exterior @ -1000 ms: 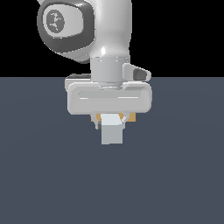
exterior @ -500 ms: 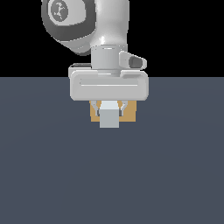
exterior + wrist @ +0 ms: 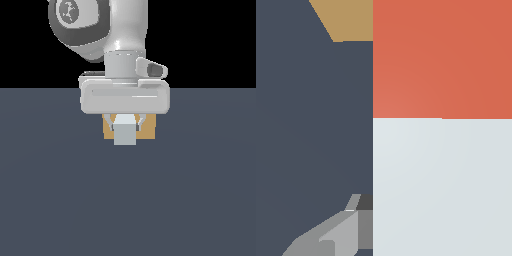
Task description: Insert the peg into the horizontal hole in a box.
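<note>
Claw [image 3: 125, 121] clamped on the long square red-orange-and-white-grey peg [image 3: 125, 134], its long axis pointing at the tan cube-like box [image 3: 148, 129] just beyond the claw, hole hidden.

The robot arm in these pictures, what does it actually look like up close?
The arm is smooth, rounded, glossy white-grey, with a dark grey joint cap bearing a pale round marking. The gripper has a wide, flat, light grey body and short grey fingers. No cables show.

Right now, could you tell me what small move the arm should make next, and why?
Probably ease the peg straight on toward the box: the gripper holds it, its red-orange half points at the box, and the hole is hidden behind it.
</note>
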`<state>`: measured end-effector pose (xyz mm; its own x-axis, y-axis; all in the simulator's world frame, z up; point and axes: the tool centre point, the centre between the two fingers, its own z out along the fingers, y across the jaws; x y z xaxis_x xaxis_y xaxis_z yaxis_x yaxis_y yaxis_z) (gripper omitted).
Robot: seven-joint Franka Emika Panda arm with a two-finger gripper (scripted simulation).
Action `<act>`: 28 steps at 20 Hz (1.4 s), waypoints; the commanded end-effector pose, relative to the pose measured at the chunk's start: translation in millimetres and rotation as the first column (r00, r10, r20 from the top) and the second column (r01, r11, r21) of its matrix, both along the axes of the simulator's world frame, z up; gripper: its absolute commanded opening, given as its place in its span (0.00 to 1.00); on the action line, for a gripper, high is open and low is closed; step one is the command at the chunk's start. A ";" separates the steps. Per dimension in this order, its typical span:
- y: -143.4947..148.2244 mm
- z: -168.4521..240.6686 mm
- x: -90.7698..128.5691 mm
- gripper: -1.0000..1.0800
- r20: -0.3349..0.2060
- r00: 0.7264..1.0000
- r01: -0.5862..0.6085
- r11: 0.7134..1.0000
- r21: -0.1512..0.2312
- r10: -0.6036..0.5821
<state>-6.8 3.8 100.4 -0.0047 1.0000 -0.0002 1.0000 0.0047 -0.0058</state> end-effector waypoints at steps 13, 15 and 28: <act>14.8 3.1 1.3 0.00 0.005 1.000 -0.002 1.000 0.001 0.002; 25.8 3.0 1.1 0.00 0.005 1.000 -0.002 1.000 0.001 0.002; 107.9 5.2 1.6 0.00 0.009 1.000 -0.002 1.000 0.001 0.002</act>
